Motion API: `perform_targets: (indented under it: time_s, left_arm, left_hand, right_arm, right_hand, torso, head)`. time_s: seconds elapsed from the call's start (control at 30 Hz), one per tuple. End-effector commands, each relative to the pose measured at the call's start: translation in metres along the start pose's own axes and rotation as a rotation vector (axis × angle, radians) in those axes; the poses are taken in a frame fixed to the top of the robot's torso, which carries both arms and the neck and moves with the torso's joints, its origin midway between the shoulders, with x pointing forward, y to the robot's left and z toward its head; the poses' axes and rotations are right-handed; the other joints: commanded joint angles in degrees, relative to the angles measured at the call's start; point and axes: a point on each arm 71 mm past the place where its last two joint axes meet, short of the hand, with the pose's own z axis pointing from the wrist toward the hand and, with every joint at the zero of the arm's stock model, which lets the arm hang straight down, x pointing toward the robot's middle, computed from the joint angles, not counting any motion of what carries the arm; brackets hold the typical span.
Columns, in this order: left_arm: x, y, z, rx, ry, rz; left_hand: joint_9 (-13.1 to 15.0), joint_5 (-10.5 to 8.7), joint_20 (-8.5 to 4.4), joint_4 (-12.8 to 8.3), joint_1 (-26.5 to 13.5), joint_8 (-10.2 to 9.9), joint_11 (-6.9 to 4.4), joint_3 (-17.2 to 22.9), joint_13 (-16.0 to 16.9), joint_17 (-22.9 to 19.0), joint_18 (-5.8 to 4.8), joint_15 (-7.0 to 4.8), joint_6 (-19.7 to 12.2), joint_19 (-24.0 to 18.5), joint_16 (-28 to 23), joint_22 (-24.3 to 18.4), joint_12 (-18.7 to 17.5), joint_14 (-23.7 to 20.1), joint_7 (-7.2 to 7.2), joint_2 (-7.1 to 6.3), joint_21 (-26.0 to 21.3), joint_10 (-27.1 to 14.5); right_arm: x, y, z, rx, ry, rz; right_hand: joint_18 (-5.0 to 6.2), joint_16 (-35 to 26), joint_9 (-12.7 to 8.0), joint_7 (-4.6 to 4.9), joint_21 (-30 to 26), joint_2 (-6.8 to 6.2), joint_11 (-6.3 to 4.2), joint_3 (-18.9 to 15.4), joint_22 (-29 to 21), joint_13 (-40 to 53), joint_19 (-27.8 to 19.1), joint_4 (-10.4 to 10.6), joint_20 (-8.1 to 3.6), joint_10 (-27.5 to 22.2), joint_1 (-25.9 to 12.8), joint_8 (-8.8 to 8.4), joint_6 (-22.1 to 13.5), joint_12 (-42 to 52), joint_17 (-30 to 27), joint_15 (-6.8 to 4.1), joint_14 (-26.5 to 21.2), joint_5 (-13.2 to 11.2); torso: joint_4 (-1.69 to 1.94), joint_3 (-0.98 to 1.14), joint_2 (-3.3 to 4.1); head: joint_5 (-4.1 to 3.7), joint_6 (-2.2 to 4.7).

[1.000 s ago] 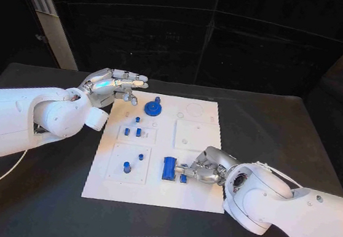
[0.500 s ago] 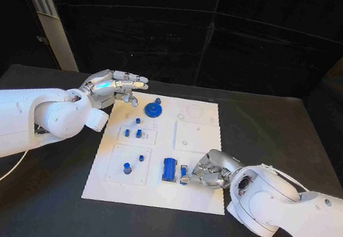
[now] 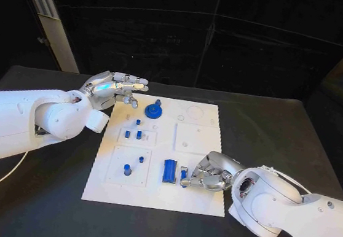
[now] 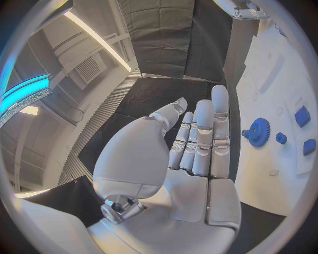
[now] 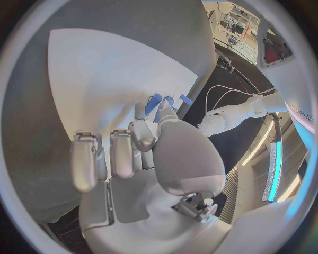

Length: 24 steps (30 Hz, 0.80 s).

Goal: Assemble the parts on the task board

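One task board (image 3: 154,198), one blue gear (image 3: 154,112), one long blue block (image 3: 168,170), about six small blue parts (image 3: 132,132), two hands: left hand (image 3: 114,88), right hand (image 3: 208,172).

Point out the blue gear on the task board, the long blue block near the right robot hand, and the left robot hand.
blue gear (image 3: 154,112), head view, on its round top.
long blue block (image 3: 168,170), head view, at mid-length.
left robot hand (image 3: 114,88), head view, middle of the hand.

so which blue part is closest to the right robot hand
The small blue piece at the right robot hand's fingertips, just right of the long upright blue block; the gear and pegs sit farther away.
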Motion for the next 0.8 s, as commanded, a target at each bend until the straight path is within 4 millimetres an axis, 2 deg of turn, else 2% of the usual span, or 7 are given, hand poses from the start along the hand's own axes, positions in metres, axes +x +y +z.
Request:
perform_targets:
  time_s: [0.03, 0.23, 0.37, 0.53, 0.8]
  left_arm:
    - [0.0016, -0.0003, 0.0006, -0.004, 0.016, -0.003]
    - [0.0016, -0.0001, 0.0007, -0.006, 0.017, -0.002]
    - [0.001, -0.0002, 0.0005, -0.007, 0.018, 0.005]
    - [0.0007, -0.0002, 0.0004, -0.007, 0.02, 0.009]
    - [0.0005, -0.0002, 0.0003, -0.008, 0.02, 0.011]
  left_hand:
    - [0.01, 0.26, 0.1, -0.22, 0.11, 0.38, -0.07, -0.22, -0.08, -0.05, 0.83, -0.12, -0.42, 0.23, 0.29, -0.09, 0.23, -0.37, 0.02, 0.21, -0.38, -0.35]
    - [0.01, 0.26, 0.1, -0.22, 0.11, 0.38, -0.07, -0.22, -0.08, -0.05, 0.83, -0.12, -0.42, 0.23, 0.29, -0.09, 0.23, -0.37, 0.02, 0.21, -0.38, -0.35]
    - [0.01, 0.26, 0.1, -0.22, 0.11, 0.38, -0.07, -0.22, -0.08, -0.05, 0.83, -0.12, -0.42, 0.23, 0.29, -0.09, 0.23, -0.37, 0.02, 0.21, -0.38, -0.35]
    - [0.01, 0.26, 0.1, -0.23, 0.11, 0.39, -0.07, -0.22, -0.08, -0.06, 0.83, -0.12, -0.42, 0.22, 0.3, -0.09, 0.24, -0.38, 0.02, 0.22, -0.39, -0.36]
    - [0.0, 0.27, 0.1, -0.25, 0.15, 0.41, -0.07, -0.22, -0.09, -0.09, 0.83, -0.12, -0.45, 0.21, 0.31, -0.1, 0.27, -0.4, 0.03, 0.26, -0.39, -0.41]
  right_arm:
    - [0.0, 0.0015, -0.0003, -0.019, 0.005, 0.0]
    - [-0.001, 0.0016, -0.0006, -0.026, -0.006, 0.016]
    - [0.0001, 0.0025, -0.0013, -0.041, 0.011, 0.019]
    - [0.0033, 0.0033, -0.0021, -0.051, 0.056, 0.007]
    - [0.0042, -0.0001, -0.0022, -0.032, 0.08, -0.009]
  right_hand:
    - [-0.43, -0.27, 0.14, -0.1, -0.31, 0.56, 0.21, -0.8, 11.03, 0.03, 2.81, 0.34, 0.15, -0.36, -0.73, 0.19, -0.45, -0.25, -0.03, -0.09, 3.19, 0.66]
    - [-0.45, -0.24, 0.35, -0.14, -0.28, 1.2, 0.19, -2.08, 11.08, 0.18, 2.85, 1.78, 0.17, -0.29, -1.75, 0.27, -0.46, -0.08, 0.04, -0.1, 3.22, 0.77]
    - [-0.45, -0.2, 0.38, -0.15, -0.26, 1.18, 0.18, -2.3, 11.1, 0.19, 2.86, 1.95, 0.16, -0.29, -1.85, 0.29, -0.46, -0.08, 0.09, -0.1, 3.24, 0.69]
    - [-0.43, -0.27, 0.56, -0.16, -0.32, 0.8, 0.16, -2.75, 11.05, 0.15, 2.82, 0.95, 0.14, -0.38, 0.21, 0.34, -0.54, -0.21, 0.02, -0.12, 3.22, 0.65]
    - [-0.43, -0.32, 0.73, -0.12, -0.35, 1.3, 0.18, -2.94, 11.03, 0.15, 2.79, -0.04, 0.14, -0.44, 2.06, 0.37, -0.63, -0.29, -0.01, -0.11, 3.21, 1.05]
  torso:
    - [-0.08, -0.01, 0.05]
    - [-0.01, -0.02, 0.01]
    - [-0.01, 0.0, 0.05]
    - [-0.05, 0.01, 0.04]
    - [-0.02, -0.02, 0.03]
  head:
    - [0.04, -0.06]
    - [0.0, -0.13]
    - [0.07, -0.13]
    - [0.15, -0.19]
    - [0.06, -0.22]
